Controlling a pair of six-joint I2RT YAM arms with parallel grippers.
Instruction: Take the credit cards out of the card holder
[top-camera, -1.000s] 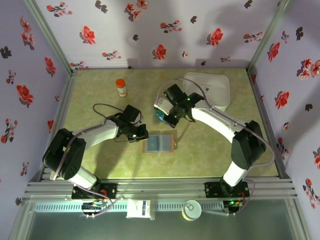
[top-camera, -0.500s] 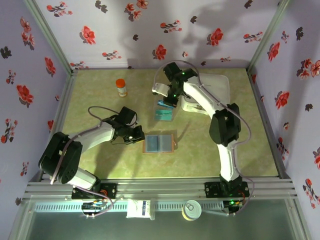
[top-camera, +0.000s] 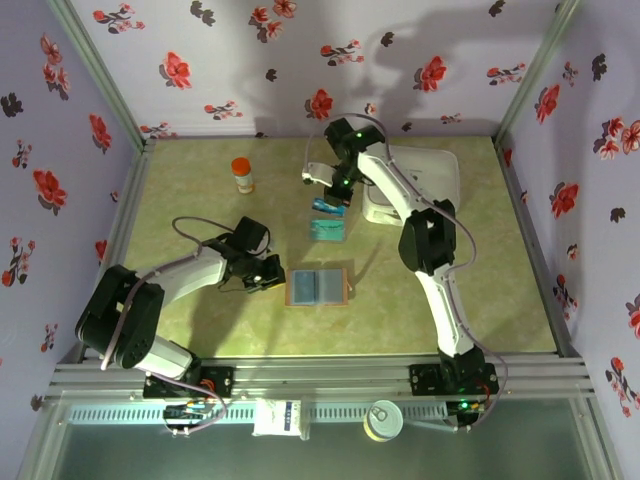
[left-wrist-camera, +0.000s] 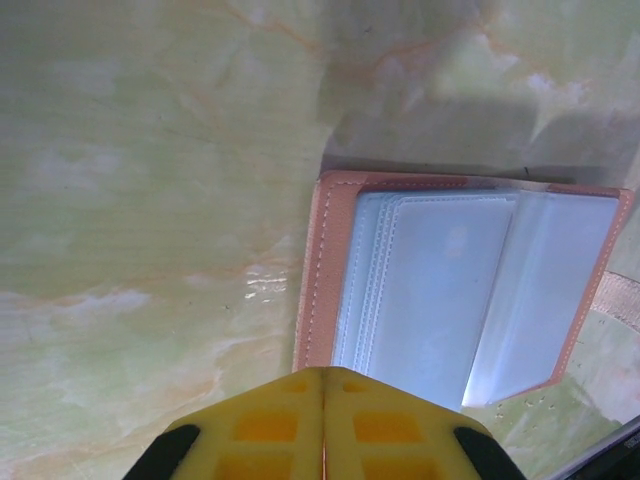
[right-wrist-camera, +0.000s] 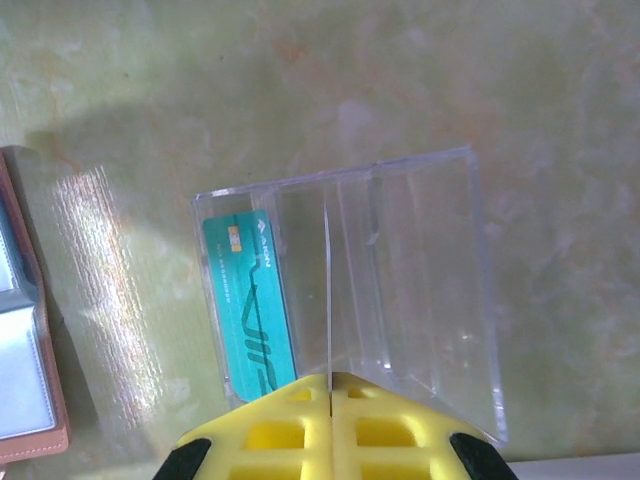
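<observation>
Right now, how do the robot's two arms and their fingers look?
Both the left arm and the right arm have white tube-like links joined by black rounded joints. A thin grey cable loops along each. The fingers are yellow blocks with rectangular recesses. A small green light glows on the right arm.

- Lilac walls (top-camera: 400, 60) on three sides, printed with red and dark flowers.
- Grey metal posts (top-camera: 95, 65) in both back corners.
- Glossy green-yellow marbled tabletop (top-camera: 180, 200), catching glare.
- Ribbed aluminium rail (top-camera: 320, 375) along the near edge.
</observation>
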